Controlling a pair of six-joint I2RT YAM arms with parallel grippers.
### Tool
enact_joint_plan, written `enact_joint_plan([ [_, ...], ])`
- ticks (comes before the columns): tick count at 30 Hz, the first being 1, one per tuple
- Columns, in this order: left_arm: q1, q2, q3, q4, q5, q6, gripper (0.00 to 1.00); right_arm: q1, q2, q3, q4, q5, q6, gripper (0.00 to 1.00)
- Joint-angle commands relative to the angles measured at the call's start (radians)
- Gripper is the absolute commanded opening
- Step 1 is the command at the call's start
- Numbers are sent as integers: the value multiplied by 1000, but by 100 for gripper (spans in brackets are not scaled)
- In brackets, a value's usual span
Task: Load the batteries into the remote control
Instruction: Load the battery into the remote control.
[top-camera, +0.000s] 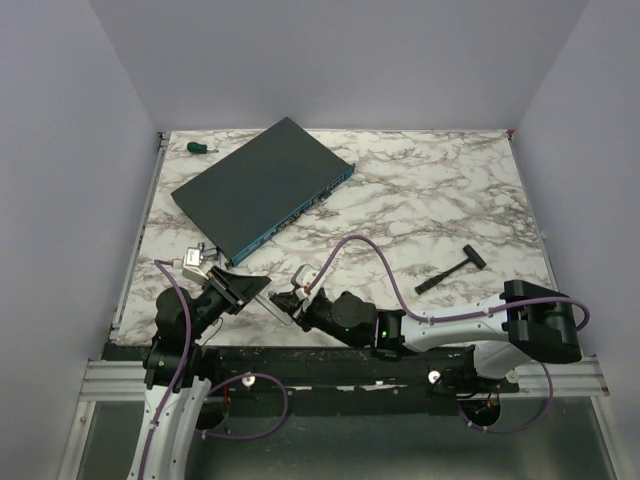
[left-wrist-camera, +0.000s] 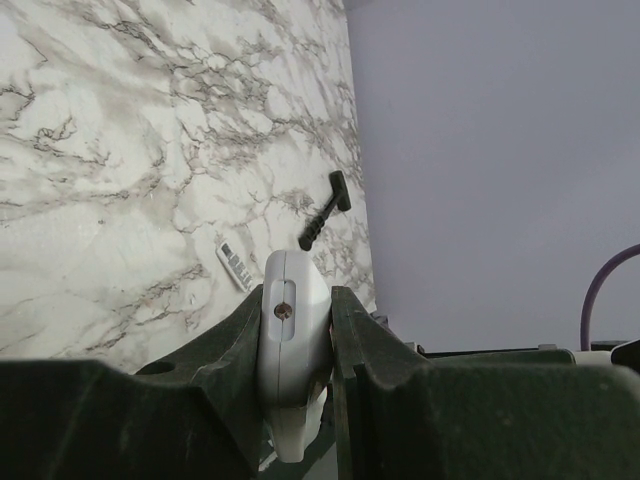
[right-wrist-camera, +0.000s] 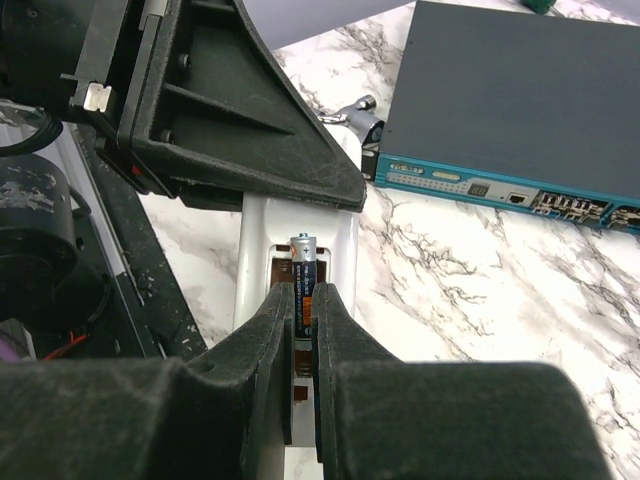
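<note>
One battery runs lengthwise along the remote control.

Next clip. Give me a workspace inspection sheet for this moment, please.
Surface: white marble-patterned table.
Job's things: remote gripped by its front and back; battery at its open bay.
Clutter: dark box, green screwdriver, black T-shaped handle.
Tools: left tool shut on remote; right tool shut on battery.
Cables: purple cables looping off both arms.
Surroundings: plain lilac walls.
</note>
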Motion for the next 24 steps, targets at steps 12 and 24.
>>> enact_joint_plan([
  [12,0,-31,58,12,-25,-17,0,22,10,-17,-84,60,8,11],
  [24,0,-37,64,2,-33,-15,0,30,13,-22,-108,94,3,17],
])
